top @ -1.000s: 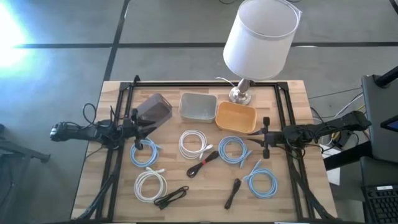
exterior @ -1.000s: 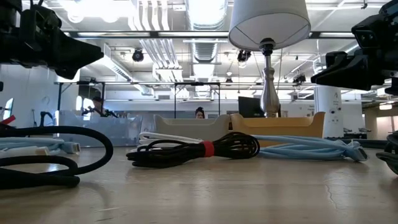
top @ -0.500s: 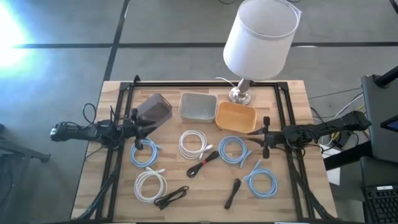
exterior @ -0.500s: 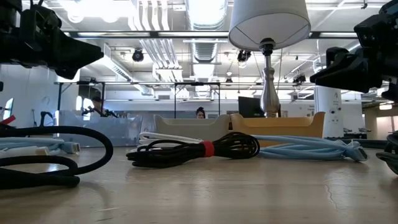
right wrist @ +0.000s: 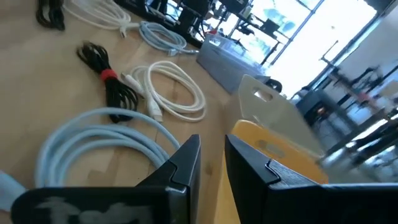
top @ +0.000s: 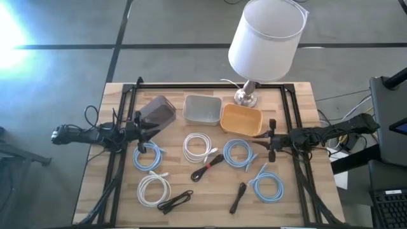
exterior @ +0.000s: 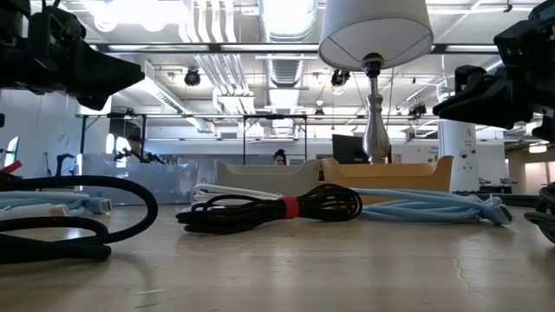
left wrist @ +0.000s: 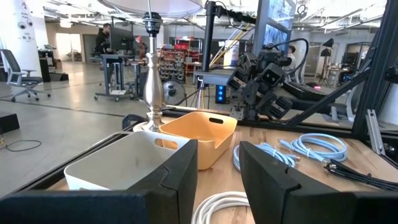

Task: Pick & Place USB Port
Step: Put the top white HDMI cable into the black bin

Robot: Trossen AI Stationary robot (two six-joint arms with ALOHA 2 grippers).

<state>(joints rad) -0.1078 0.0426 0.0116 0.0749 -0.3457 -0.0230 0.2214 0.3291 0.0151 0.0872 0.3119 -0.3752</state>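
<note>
USB cables: eight coiled or bundled cables lie on the table, none held by either arm.
Blue coils: three — one (top: pixel 148 156) by the left gripper, one (top: pixel 238 153) in the middle right, one (top: pixel 267 187) toward the front right.
White coils: two — one (top: pixel 200 147) at the centre, one (top: pixel 154 189) at the front left.
Black bundles: three — one with a red tie (top: pixel 206 168) at the centre, one (top: pixel 175 201) at the front, one (top: pixel 238 196) right of it.
Bins: three in a row at the back — a clear bin (top: pixel 157 113) tilted on the left, a white bin (top: pixel 202 109) in the middle, an orange bin (top: pixel 241 119) on the right.
Lamp: one, with a white shade (top: pixel 265 37) and a metal base (top: pixel 245 97) behind the orange bin.
Left gripper (top: pixel 139 130): hovers above the table's left side, near the clear bin; fingers (left wrist: pixel 177 174) slightly apart, nothing between them.
Right gripper (top: pixel 269 139): hovers above the right side, beside the orange bin; fingers (right wrist: pixel 183 163) a narrow gap apart, empty.
Surface: light wooden table (top: pixel 210 213) with a black frame (top: pixel 210 87) around it.
Room: grey floor, open workshop with ceiling ducts and strip lights; a person (exterior: pixel 278 158) shows far behind the bins.
Writing: none readable.
</note>
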